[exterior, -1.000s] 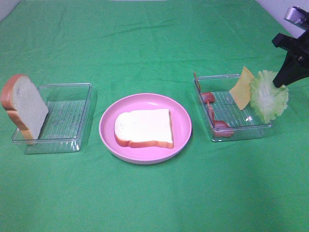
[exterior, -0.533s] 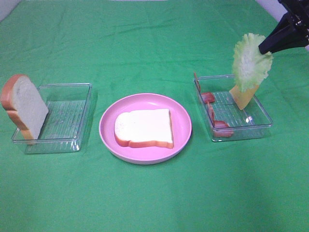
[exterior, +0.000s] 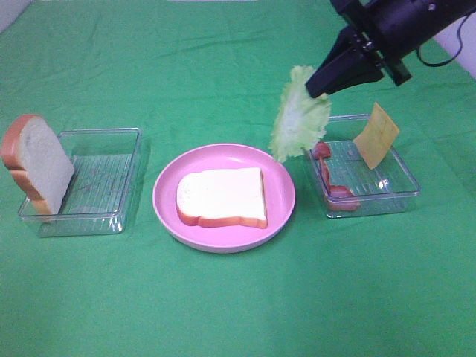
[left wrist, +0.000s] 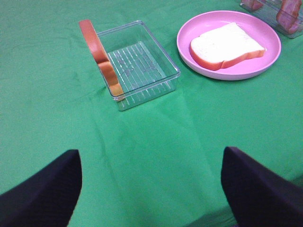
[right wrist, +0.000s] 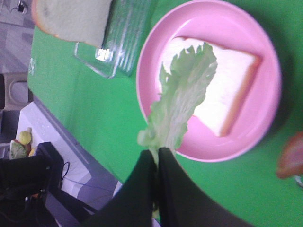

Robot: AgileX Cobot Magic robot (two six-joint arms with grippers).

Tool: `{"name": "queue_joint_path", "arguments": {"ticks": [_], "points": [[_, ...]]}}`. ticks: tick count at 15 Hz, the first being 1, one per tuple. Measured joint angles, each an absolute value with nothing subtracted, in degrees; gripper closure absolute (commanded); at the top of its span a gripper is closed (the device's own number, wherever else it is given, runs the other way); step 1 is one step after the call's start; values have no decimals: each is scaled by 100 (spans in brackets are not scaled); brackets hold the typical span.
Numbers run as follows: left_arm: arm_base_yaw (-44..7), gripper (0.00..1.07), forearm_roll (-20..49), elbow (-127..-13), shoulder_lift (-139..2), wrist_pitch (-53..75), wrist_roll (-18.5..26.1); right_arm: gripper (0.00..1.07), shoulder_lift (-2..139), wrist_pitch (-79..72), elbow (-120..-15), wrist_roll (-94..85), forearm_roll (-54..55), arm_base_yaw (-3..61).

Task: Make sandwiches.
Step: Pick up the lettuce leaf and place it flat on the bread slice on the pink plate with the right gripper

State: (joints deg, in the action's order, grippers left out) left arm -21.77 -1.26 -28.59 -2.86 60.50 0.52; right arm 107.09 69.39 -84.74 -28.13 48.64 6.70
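From above, the right jaws clench the lettuce [exterior: 299, 111], which dangles over the rim of the plate [exterior: 165, 204]. A slice [exterior: 222, 196] lies flat on the plate.

Left wrist: the left jaws stand released and empty, well apart from the plate [left wrist: 187, 35].

Right wrist: the lettuce [right wrist: 182, 94] hangs over the plate [right wrist: 270, 85] and slice [right wrist: 232, 85].

Right arm [exterior: 394, 26] high and slanted downward, right jaws pinched tight — left jaws spread wide.
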Motion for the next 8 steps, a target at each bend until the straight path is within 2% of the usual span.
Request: {"name": "queue_joint_path", "arguments": {"ticks": [4,5,8], "points": [[-2177,30,-126,-2859,-286,6050,52,107,10709,6520,-8474,-2848,5059,1811],[-2177,30,-126,-2859,-286,6050,52,107,10714,6022,-8474,-2842,5076,2217],[-2177,30,-126,-2859,-286,6050,52,107,11001,5575,-8474,-2807,5449,2515]]}}
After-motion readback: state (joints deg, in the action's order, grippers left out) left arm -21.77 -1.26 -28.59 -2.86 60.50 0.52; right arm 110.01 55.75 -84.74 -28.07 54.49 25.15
